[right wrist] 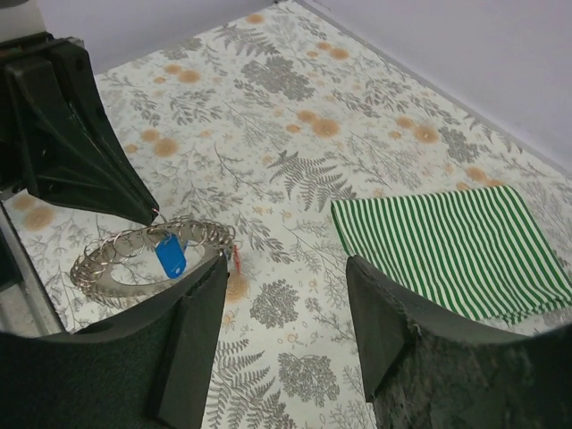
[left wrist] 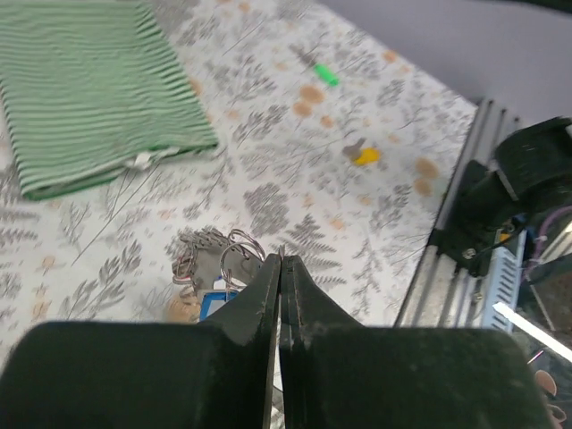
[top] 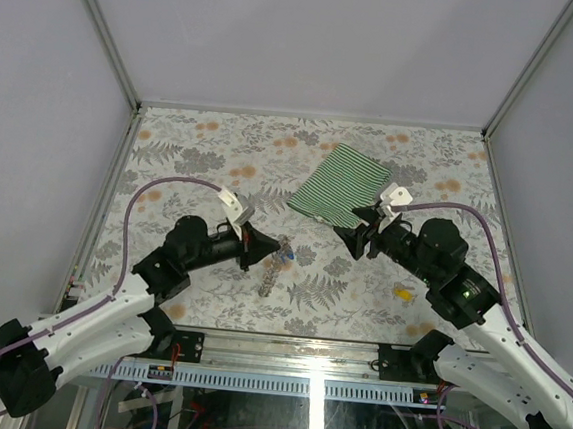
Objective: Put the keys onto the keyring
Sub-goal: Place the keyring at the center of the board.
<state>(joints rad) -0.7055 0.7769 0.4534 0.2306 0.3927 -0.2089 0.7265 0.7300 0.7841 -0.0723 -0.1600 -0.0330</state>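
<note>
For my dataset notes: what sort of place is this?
Probably a robotics lab test cell: plain pale walls on a metal frame enclose a floral-covered table, with a left arm and a right arm bolted at its near edge.

The left arm [top: 86, 327] and right arm [top: 515, 360] have white links and black joints. Left claw [top: 271, 248] and right claw [top: 350, 243] are black and wedge-fingered. Purple cables [top: 142, 202] loop along each arm. A green light [top: 468, 289] shows on the right arm.

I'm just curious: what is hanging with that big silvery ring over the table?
A blue key hangs with the keyring from the left claw. A finger of the right claw covers the loop's near right edge, so anything there is hidden.
</note>
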